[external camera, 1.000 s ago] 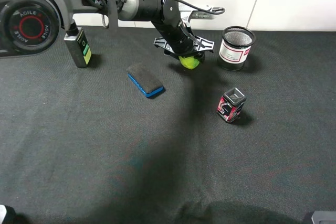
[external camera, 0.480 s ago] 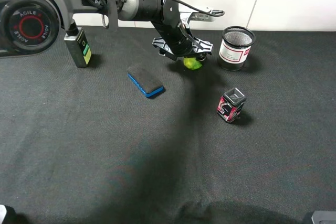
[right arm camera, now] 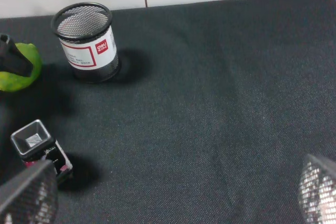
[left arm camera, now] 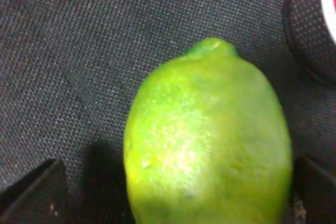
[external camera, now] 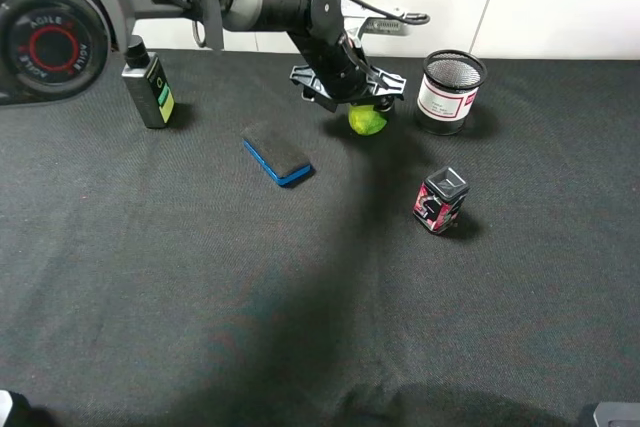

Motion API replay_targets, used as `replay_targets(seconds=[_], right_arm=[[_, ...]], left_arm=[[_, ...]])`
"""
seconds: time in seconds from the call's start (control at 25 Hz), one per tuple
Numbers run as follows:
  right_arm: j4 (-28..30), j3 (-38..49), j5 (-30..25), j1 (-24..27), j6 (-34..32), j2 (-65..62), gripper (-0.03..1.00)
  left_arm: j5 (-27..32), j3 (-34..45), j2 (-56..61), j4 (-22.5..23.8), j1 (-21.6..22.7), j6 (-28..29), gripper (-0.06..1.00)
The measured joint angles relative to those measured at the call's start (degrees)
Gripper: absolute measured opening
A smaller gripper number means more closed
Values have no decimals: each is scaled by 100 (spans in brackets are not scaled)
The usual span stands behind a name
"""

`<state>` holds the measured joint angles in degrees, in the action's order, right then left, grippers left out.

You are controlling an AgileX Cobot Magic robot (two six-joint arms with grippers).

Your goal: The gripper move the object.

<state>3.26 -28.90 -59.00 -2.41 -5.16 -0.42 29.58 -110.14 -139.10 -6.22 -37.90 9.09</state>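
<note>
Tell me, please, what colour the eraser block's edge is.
Blue, beneath a black top; the eraser block shows best in the exterior high view.

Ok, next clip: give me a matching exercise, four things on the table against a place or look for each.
1. lime-green fruit
2. mesh cup
3. eraser block
4. bottle

A. upright, furthest left
B. lying flat, blue edge
C. white label, furthest right of the four
D. between the eraser block and the mesh cup

Pairs: 1-D, 2-C, 3-B, 4-A.
</note>
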Motion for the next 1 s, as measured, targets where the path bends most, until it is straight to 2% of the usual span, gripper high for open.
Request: replay_targets(seconds=[0.64,1.0], right_arm=[[0,0,0,0,0,0,69],[0,0,0,0,0,0,69]], left_arm=[[1607,-133,635,332,0,-60,83],[3284,-1151,642,844,0,-71,82]])
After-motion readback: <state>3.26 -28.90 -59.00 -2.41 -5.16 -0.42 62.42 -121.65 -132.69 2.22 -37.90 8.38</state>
